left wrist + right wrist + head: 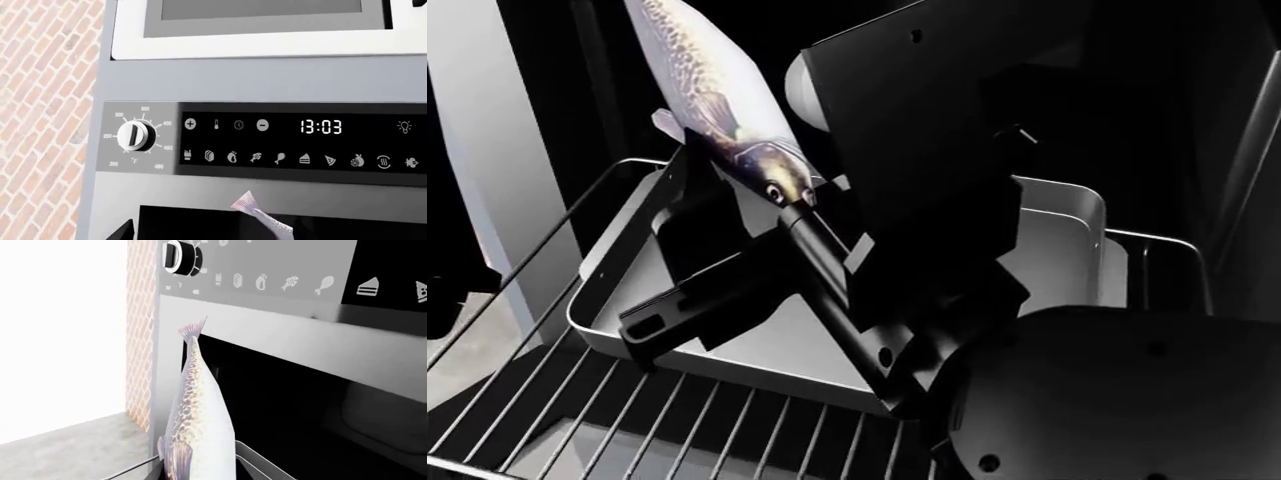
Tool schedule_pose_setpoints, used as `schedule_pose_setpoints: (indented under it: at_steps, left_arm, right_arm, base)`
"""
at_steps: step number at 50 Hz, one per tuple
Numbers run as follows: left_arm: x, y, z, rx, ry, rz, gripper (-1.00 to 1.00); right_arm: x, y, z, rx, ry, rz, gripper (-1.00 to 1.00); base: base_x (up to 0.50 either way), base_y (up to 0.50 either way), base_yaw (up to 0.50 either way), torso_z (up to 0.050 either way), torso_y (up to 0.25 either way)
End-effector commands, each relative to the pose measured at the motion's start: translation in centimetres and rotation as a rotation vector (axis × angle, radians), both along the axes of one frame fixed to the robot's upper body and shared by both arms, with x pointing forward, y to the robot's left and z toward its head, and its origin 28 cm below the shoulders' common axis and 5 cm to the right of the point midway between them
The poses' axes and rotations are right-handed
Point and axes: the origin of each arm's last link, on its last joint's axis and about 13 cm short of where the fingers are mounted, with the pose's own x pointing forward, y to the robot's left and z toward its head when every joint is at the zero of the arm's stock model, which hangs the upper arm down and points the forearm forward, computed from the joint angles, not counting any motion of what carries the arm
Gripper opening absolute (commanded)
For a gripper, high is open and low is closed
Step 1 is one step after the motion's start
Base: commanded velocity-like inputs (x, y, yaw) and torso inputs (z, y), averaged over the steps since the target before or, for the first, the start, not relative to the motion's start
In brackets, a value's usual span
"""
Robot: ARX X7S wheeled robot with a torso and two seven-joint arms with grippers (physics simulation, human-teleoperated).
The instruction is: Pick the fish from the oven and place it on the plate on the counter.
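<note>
The fish [707,90] hangs tail up and head down over the grey tray [1054,230] inside the oven [300,140]. My right gripper [787,208] is shut on the fish at its head, with one black finger [817,245] running up to it. In the right wrist view the fish [200,415] rises from the lower edge in front of the dark cavity, and the fingertips show on both sides of it. The left wrist view catches only its tail [245,202]. My left gripper [213,236] shows two dark fingertips wide apart, so it stands open. The plate and the counter are out of view.
A silver wire rack [694,420] carries the tray. Above the cavity are the control panel and a temperature dial [137,135]. A white ledge [267,47] with a grey-windowed box [260,10] sits over the oven. A brick wall [40,100] flanks it.
</note>
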Motion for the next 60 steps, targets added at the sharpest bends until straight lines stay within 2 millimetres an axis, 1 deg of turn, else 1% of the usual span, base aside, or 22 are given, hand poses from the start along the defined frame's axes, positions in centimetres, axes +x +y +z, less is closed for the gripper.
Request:
schedule_pose_setpoints:
  at_steps: [1, 8, 22, 60]
  left_arm:
    - [-0.11, 0.04, -0.09, 0.001, -0.002, 0.009, 1.0]
    - [-0.14, 0.07, -0.16, -0.001, 0.0, 0.006, 1.0]
    - [-0.1, 0.09, -0.17, 0.001, 0.003, 0.008, 1.0]
    - [-0.13, 0.0, -0.19, 0.007, 0.003, 0.005, 1.0]
  right_arm:
    - [0.12, -0.07, 0.22, 0.011, -0.021, -0.011, -1.0]
    - [0.2, -0.18, 0.27, 0.028, -0.014, -0.02, -1.0]
    - [0.24, -0.17, 0.27, 0.032, -0.001, -0.017, -1.0]
    - [0.12, -0.09, 0.25, 0.034, -0.001, -0.013, -1.0]
  base:
    - [0.0, 0.0, 0.0, 0.0, 0.0]
    - [0.0, 0.0, 0.0, 0.0, 0.0]
    - [0.11, -0.49, 0.0, 0.0, 0.0]
    - [0.11, -0.49, 0.0, -0.009, 0.0]
